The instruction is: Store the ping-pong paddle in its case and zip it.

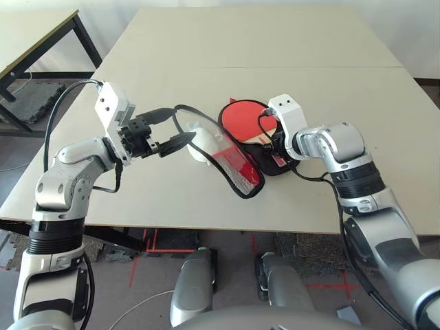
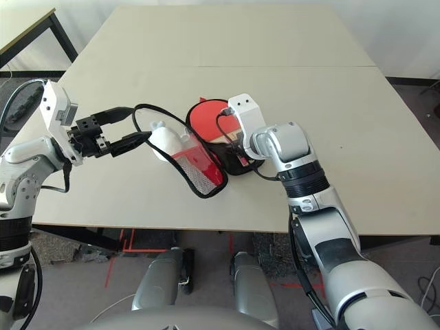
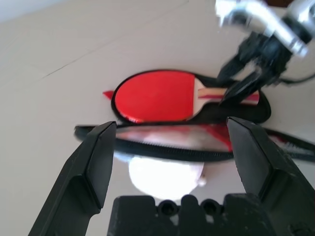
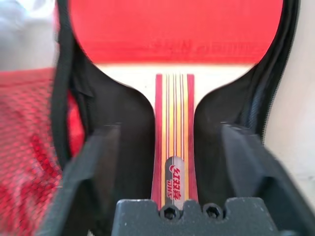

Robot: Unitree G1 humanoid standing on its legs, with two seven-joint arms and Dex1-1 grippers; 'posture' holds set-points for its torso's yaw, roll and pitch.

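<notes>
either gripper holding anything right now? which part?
Nothing held. Left gripper is open, short of the case flap's rim. Right gripper is open, straddling the paddle handle without closing on it.

Right gripper [image 1: 273, 141] fingertips hidden behind its wrist in head views. Paddle [image 4: 175, 54] face cut off by frame top. White lump [image 3: 165, 176] blurred, partly behind case [image 3: 162, 147] rim.

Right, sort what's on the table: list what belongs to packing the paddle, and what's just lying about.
Belongs to the job:
- ping-pong paddle, lying in the open case
- case, unzipped, red mesh flap folded toward the left gripper
- right gripper, fingers open either side of the paddle handle

Lying about:
- white rounded lump under the case's flap
</notes>
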